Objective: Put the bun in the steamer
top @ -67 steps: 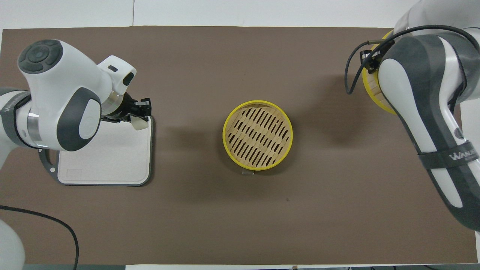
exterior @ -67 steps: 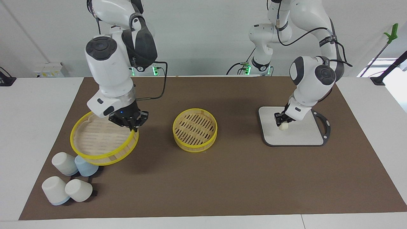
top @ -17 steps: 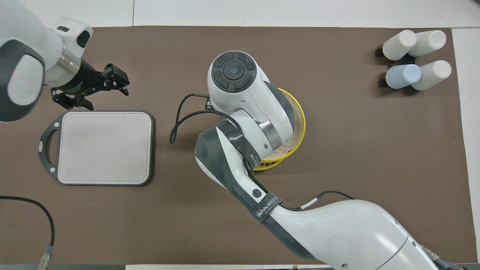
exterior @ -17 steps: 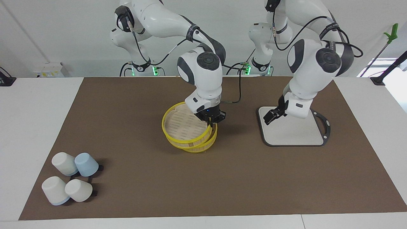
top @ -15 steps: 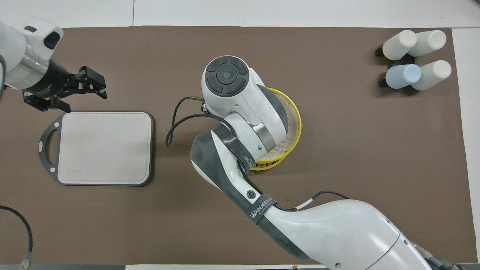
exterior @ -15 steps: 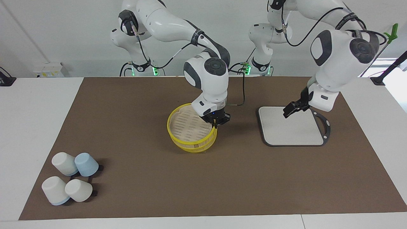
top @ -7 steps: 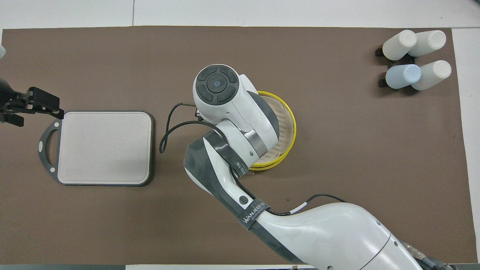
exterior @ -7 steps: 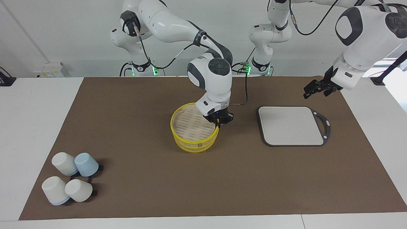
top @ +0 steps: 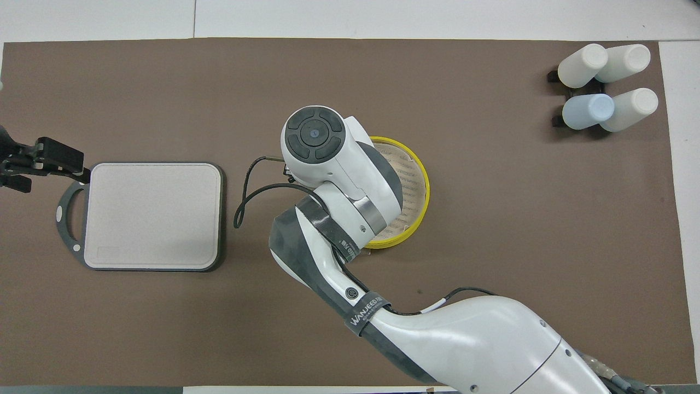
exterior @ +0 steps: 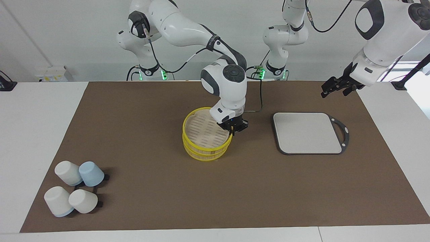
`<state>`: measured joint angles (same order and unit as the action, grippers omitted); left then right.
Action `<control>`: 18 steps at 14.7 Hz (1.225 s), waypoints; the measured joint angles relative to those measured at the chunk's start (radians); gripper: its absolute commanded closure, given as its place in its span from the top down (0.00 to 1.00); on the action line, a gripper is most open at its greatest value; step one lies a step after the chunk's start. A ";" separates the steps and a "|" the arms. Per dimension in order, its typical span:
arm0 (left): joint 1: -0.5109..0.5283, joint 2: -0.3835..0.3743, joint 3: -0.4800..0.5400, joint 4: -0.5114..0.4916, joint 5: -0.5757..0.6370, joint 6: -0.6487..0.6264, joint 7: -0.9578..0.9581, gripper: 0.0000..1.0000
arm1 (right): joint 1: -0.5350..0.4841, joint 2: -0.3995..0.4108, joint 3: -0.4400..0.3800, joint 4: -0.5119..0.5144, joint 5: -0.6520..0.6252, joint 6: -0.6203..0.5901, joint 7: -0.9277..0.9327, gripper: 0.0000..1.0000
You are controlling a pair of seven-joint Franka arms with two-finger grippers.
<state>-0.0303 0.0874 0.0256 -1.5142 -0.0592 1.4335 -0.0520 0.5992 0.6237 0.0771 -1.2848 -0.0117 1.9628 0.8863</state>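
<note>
On the brown-matted worktop (exterior: 302,188), mid-centre, the right tool (exterior: 232,129) pinches the steamer's (exterior: 205,145) upper tier rim; releasing off-centre could tip it. The left tool (exterior: 337,88), open and empty, waits.

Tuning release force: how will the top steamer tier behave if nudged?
Probably light and stiff: the right tool grips the top tier by one rim spot without visible flex. It merely rests on the lower tier, so a push would likely slide it off. Thin slats look somewhat fragile. Left tool waits over the mat.
</note>
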 measured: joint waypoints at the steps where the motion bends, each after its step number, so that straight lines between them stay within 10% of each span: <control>1: -0.002 -0.009 -0.002 -0.019 0.000 0.000 0.001 1.00 | -0.001 -0.001 0.000 0.000 0.000 0.000 0.000 0.00; 18: -0.009 -0.086 -0.011 -0.116 0.000 0.122 0.112 1.00 | -0.015 -0.041 -0.003 -0.031 0.000 -0.019 0.001 0.00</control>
<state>-0.0391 0.0018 0.0145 -1.6303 -0.0592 1.5552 0.0596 0.5841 0.5829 0.0744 -1.3161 -0.0117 1.9440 0.8872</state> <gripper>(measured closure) 0.000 0.903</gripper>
